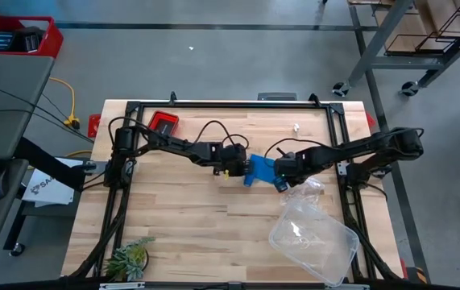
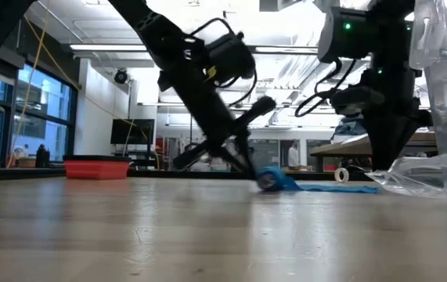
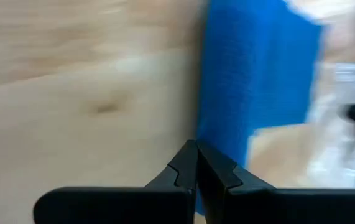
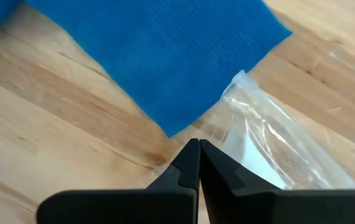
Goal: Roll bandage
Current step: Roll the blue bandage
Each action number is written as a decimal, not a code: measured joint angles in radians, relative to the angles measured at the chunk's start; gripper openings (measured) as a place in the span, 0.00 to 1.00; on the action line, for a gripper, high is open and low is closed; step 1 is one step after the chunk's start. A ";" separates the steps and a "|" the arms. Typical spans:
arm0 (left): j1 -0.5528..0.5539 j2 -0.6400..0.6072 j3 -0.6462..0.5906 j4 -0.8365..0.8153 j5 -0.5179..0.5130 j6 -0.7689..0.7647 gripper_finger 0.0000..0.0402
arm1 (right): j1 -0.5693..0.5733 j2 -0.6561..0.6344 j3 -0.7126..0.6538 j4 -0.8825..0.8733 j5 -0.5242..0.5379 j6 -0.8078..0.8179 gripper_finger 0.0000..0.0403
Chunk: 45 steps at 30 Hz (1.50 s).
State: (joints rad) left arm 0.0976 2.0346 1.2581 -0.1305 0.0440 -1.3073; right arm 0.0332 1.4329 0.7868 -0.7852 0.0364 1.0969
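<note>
The bright blue bandage (image 1: 260,169) lies on the wooden table's middle, with a small rolled end (image 2: 268,179) and a flat strip (image 2: 329,187) running from it. My left gripper (image 3: 197,152) is shut, with its tips at the bandage's rolled end. My right gripper (image 4: 199,149) is shut and stands just off the strip's free corner (image 4: 171,127), over the edge of the clear plastic bag (image 4: 270,149). My left gripper's shut fingertips (image 2: 259,174) meet the bandage's rolled end (image 3: 217,140), slanting down from the table's left side. The bandage lies on the table. Whether the tips press on it or pinch a layer, I cannot tell. My right gripper: I cannot tell whether its shut tips touch the bag's edge or the table; they are beside the bandage, not on it.
The clear plastic bag (image 1: 314,229) lies at the near right, close to the bandage. A small red tray (image 1: 163,122) sits at the far left. A green plant (image 1: 129,259) stands at the near left corner. A small white thing (image 1: 296,127) lies at the far right.
</note>
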 joint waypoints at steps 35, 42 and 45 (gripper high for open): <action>0.254 -0.628 0.030 -0.344 -0.385 0.615 0.00 | -0.120 0.017 0.000 0.242 0.082 -0.037 0.00; 0.280 -0.950 -0.102 -0.383 -0.431 0.580 0.00 | -0.199 0.145 0.000 0.349 0.034 -0.092 0.00; 0.269 -1.038 -0.145 -0.432 -0.454 0.515 0.00 | -0.205 0.177 0.000 0.381 0.020 -0.093 0.00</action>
State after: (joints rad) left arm 0.3670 0.9966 1.1136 -0.5629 -0.4099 -0.7921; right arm -0.1715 1.6094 0.7868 -0.4046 0.0566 1.0044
